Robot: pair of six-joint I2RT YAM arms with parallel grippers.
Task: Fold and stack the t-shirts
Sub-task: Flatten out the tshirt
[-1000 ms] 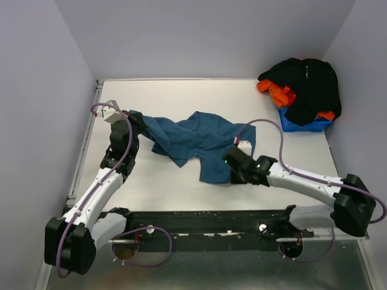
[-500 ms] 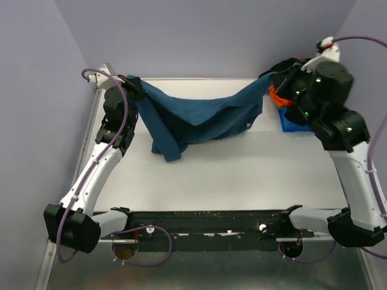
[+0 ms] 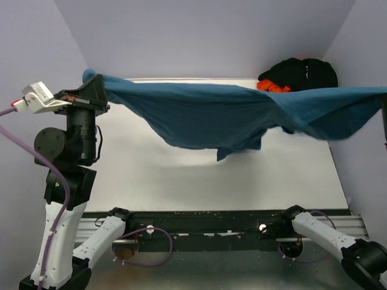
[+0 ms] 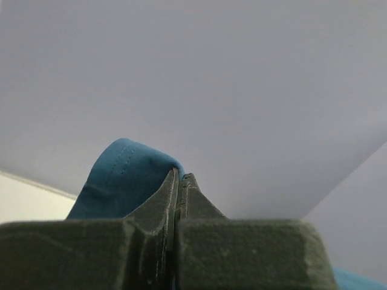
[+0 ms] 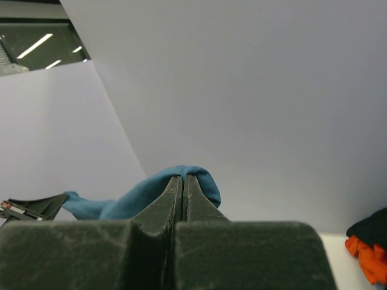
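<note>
Shirt pile (image 3: 302,72) sits behind stretched teal shirt (image 3: 205,112) clamped by left fingers (image 4: 160,202) and right fingers (image 5: 170,196).

Soft, even light. Faint shadow on table (image 3: 151,187), right of left gripper (image 3: 95,84), under teal t-shirt (image 3: 199,115). Wrist views: close foreground soft.

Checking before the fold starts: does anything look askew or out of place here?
The teal shirt hangs stretched between the left end effector and right end effector, both shut on its edges, but it sags unevenly, a crumpled flap drooping mid-span. The black and orange shirts lie heaped at the far right corner.
</note>
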